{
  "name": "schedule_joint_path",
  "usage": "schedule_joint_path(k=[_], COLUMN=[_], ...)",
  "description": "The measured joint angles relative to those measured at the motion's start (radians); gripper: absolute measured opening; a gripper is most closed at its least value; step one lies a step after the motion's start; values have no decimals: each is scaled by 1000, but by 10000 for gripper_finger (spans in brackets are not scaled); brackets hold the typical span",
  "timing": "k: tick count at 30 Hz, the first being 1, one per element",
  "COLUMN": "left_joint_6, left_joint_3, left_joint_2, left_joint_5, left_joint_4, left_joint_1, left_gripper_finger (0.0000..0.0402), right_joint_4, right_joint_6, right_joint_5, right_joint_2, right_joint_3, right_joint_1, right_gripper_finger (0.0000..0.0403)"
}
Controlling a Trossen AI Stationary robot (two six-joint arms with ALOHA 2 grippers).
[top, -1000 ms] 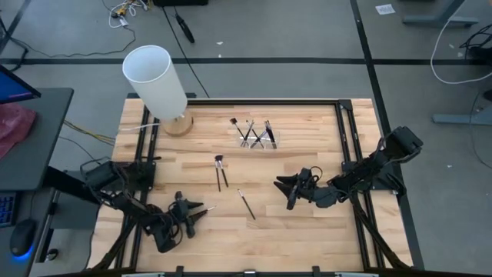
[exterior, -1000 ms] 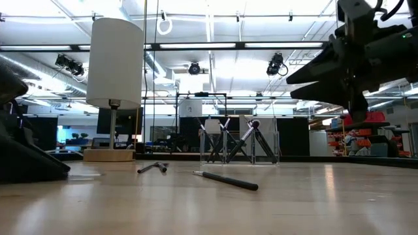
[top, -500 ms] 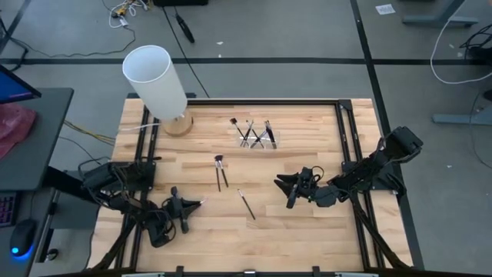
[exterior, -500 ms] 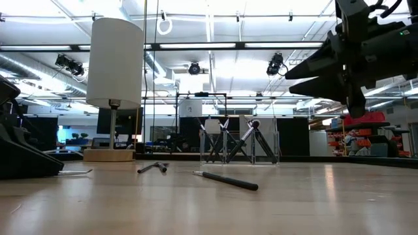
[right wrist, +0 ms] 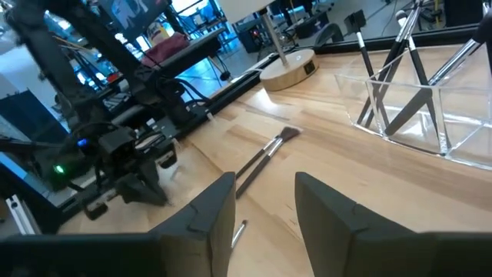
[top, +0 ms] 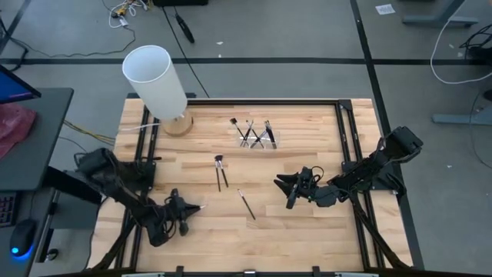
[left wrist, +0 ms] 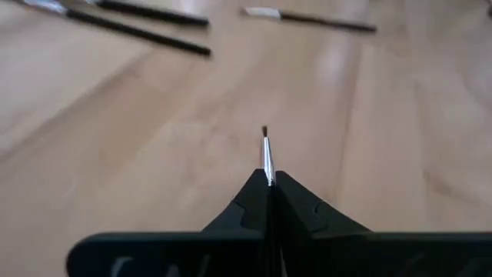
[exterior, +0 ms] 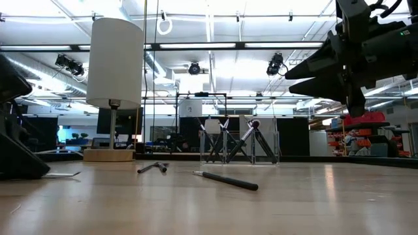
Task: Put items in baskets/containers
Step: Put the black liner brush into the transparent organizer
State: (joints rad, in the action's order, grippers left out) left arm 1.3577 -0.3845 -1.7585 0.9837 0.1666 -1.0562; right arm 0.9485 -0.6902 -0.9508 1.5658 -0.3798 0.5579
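High view: the left gripper (top: 187, 209) sits low at the table's (top: 307, 238) near-left, the right gripper (top: 283, 187) hovers mid-table, and the clear holder (top: 257, 137) keeps several brushes. Left wrist view: fingers (left wrist: 300, 215) pinched together on a thin brush (left wrist: 267, 154) above the wood. Right wrist view: fingers (right wrist: 327, 208) apart, empty.

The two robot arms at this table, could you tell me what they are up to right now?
They are collecting thin makeup brushes into a clear holder at the table's far side, where several already stand. The left gripper, near the front left corner, is shut on a thin brush whose tip pokes out past its fingers. The right gripper hangs open above the table. A pair of brushes and a single brush lie loose mid-table.
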Motion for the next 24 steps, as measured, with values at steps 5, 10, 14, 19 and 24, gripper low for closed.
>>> schedule_joint_path(k=[5,10,14,19,24], left_joint_6=[-111,-214,-218,-218,-222], left_joint_3=[1,0,-1,-1,0], left_joint_2=[119,160,159,159,159], left_joint_5=[-125,-185,-187,-182,-163], left_joint_4=[-41,-39,-37,-38,-44], left_joint_1=[55,115,133,132,128], left_gripper_finger=[9,9,11,14,36], right_joint_4=[0,-3,-7,-7,-8], right_joint_6=[18,18,19,19,20], right_joint_5=[0,6,10,10,10], right_joint_2=[0,0,0,0,0], right_joint_3=[0,0,0,0,0], right_joint_1=[0,0,0,0,0], right_gripper_finger=[136,136,136,136,136])
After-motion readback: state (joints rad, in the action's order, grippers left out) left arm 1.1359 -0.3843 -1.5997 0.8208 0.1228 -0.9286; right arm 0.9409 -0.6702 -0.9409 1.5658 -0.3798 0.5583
